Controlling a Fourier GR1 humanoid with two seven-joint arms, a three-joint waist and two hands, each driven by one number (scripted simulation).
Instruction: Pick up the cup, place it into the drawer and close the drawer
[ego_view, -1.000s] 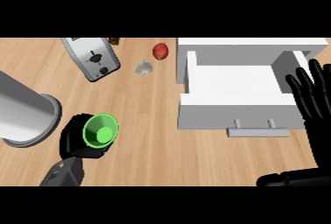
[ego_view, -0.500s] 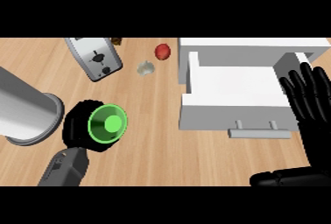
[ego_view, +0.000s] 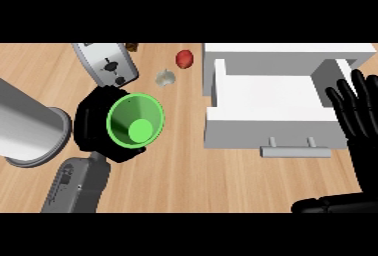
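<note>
While its mouth is facing almost straight up at the camera, the green cup (ego_view: 135, 121) is sitting in the left-centre of the frame, wrapped by the black left hand (ego_view: 94, 116), whose fingers are curling round its far side. Its round rim and paler floor are both showing, so its long axis is running nearly along the line of sight, its floor end tipping slightly toward the lower right. The grey left forearm (ego_view: 77, 186) is entering from the lower left edge beneath it.

At centre right, the white drawer (ego_view: 275, 106) is standing pulled open, its bare interior facing up and its grey handle (ego_view: 296, 150) pointing toward the lower edge. The cup is lying well apart from the drawer, to its left, over the wooden counter (ego_view: 192, 175).

Along the right edge, the right hand (ego_view: 359, 112) is resting wide, fingers straight and pointing up, holding nothing.

A large grey cylinder (ego_view: 28, 129) is filling the left edge, just beside the left hand. At upper left, a grey appliance (ego_view: 107, 62) is lying tilted; near it are a small pale object (ego_view: 165, 77) and a red object (ego_view: 184, 58).
</note>
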